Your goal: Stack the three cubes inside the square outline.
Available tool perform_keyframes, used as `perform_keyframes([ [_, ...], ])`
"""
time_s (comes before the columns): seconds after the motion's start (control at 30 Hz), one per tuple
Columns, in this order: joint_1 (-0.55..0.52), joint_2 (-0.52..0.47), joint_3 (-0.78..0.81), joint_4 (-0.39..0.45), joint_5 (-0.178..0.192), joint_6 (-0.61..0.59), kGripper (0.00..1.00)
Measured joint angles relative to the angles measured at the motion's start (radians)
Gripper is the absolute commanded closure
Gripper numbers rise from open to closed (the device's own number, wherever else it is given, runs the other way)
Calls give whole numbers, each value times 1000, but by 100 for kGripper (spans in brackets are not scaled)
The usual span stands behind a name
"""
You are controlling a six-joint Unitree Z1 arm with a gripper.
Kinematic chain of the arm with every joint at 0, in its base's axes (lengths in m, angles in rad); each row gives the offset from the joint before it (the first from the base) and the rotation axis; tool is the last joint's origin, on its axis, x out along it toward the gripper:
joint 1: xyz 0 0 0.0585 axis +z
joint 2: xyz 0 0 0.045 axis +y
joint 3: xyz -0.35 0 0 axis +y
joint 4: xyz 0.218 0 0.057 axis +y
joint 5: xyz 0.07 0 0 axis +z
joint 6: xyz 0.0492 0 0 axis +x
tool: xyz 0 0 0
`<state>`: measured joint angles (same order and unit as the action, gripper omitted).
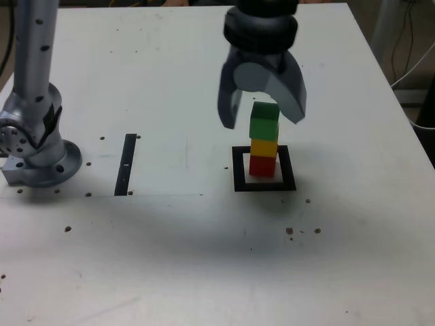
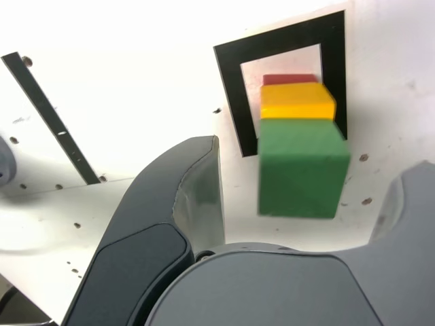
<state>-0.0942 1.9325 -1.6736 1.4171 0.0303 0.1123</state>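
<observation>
While the gripper [image 1: 264,115] hangs above the stack in the exterior view, its jaws stand apart and touch nothing. The red cube [image 1: 262,166] sits inside the square outline [image 1: 238,170], toward the table's [image 1: 170,258] far right quarter in that view; the yellow cube [image 1: 264,147] rests on it and the green cube [image 1: 264,122] on top. A black strip [image 1: 126,164] lies well apart, nearer the arm's base [image 1: 37,153].

In the wrist view, the green cube [image 2: 302,166] shows between the spread fingers [image 2: 197,183], clear of both, over the yellow cube [image 2: 298,100], red cube [image 2: 289,79] and outline [image 2: 228,88].
</observation>
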Motion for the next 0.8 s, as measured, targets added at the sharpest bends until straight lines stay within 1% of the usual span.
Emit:
perform_keyframes([
  [0.23, 0, -157, 59, 17, -3, 0, 0],
  [0.33, 0, -199, 84, 32, -3, 0, 0],
  [0.63, 2, -342, 309, 38, 8, 0, 0],
  [0.8, 40, -431, 445, 27, 28, 0, 0],
])
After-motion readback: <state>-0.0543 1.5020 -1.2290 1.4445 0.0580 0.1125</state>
